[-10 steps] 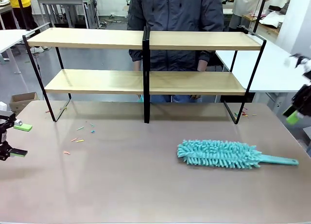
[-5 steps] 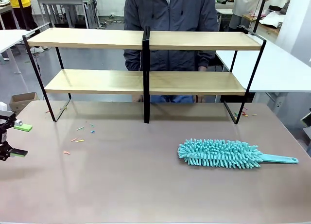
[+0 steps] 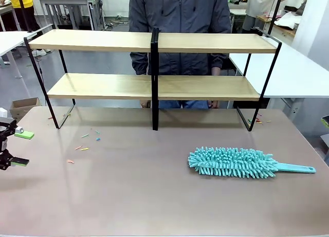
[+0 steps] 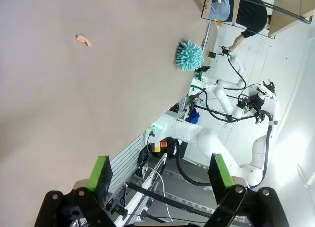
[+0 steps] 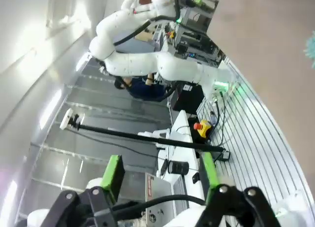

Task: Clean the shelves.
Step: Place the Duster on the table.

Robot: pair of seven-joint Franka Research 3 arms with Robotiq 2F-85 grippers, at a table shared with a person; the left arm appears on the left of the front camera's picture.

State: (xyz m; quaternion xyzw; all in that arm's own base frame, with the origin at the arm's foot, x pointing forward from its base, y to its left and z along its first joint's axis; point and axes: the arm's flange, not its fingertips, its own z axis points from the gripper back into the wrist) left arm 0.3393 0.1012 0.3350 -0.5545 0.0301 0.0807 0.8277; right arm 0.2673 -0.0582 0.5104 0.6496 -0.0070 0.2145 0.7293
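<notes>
The shelves [image 3: 103,40] stand at the far side of the table, two long light-wood boards in a thin black frame with a central post [image 3: 154,77]; both boards look bare. A teal fluffy duster [image 3: 234,163] lies flat on the table at the right, handle pointing right, with nothing holding it. At the table's left edge my left gripper [image 3: 11,147] hangs open over the tabletop. The left wrist view has its green-padded fingers [image 4: 102,172] wide apart, the duster [image 4: 189,54] far off. My right gripper [image 5: 160,175] is open with nothing in it, pointing away past the table edge.
Small coloured scraps [image 3: 82,147] lie on the table left of centre, and more by the shelves' right foot [image 3: 257,120]. A person [image 3: 180,16] stands behind the shelves. A cardboard box [image 3: 23,106] sits at the left and a white table [image 3: 293,72] at the right.
My right gripper has pulled back off the front view's right edge, away from the duster, which stays lying on the table. The left gripper has not moved.
</notes>
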